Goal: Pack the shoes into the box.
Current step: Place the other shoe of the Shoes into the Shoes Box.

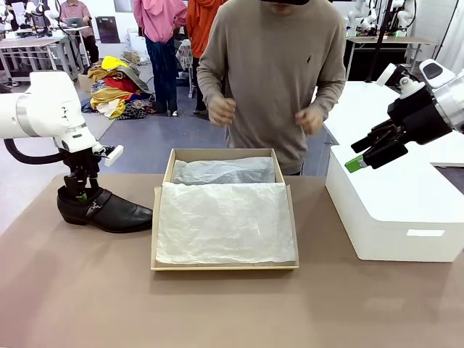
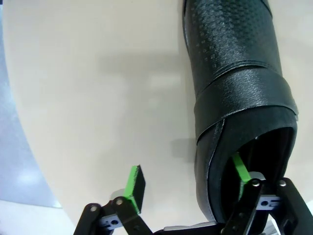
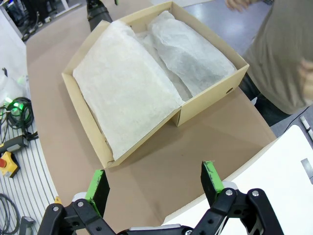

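Glossy black leather dress shoe (image 1: pixel 109 210): judged stiff, slick, fairly light.
Left gripper (image 2: pixel 187 171), jaws spread astride the heel collar, the soundest hold; right gripper (image 3: pixel 154 178) spread, empty.

Black shoe (image 1: pixel 109 210) with dotted perforations; tan box (image 1: pixel 154 232), white tissue (image 1: pixel 225 221), brown table (image 1: pixel 217 312).

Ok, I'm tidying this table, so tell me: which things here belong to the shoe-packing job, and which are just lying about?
Part of the job:
- black shoe
- cardboard box with its tissue paper
- left gripper, open astride the shoe's heel rim

Just lying about:
- white box
- clothes pile on the floor beyond the table
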Robot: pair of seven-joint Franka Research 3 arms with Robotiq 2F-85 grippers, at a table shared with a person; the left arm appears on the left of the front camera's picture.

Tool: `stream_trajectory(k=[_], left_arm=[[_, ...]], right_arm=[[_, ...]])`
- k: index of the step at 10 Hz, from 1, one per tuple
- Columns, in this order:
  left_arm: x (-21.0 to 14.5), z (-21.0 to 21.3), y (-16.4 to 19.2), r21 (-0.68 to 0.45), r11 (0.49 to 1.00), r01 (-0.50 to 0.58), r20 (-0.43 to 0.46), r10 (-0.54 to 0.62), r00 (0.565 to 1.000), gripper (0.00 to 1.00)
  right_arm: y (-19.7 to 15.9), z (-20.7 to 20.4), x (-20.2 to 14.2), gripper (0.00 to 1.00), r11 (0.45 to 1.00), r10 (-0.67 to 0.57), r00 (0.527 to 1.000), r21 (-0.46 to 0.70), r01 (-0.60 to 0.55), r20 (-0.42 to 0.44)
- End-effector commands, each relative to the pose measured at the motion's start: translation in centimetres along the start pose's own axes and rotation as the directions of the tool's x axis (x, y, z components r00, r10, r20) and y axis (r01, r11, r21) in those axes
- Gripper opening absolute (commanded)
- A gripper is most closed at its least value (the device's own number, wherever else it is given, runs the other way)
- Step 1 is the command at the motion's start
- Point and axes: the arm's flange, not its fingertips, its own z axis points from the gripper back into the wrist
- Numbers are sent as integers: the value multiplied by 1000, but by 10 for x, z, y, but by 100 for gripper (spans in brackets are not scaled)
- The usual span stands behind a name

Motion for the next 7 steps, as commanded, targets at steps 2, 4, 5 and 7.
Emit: stream_trajectory(k=[2,4,5,7], left_arm=[[-5,2,4,-23,999,37,39,-36,999,26],[-5,3,2,-24,999,32,32,-31,999,0],[-5,3,2,-25,999,31,30,-30,999,0],[-5,4,0,-24,999,35,19,-34,999,0]], right_arm=[[-4,-2,1,100,1000,25,999,9,-26,32],[-4,-2,1,100,1000,25,999,9,-26,32],[-4,-2,1,100,1000,25,999,9,-26,32],[-4,-2,1,100,1000,25,999,9,-26,32]])
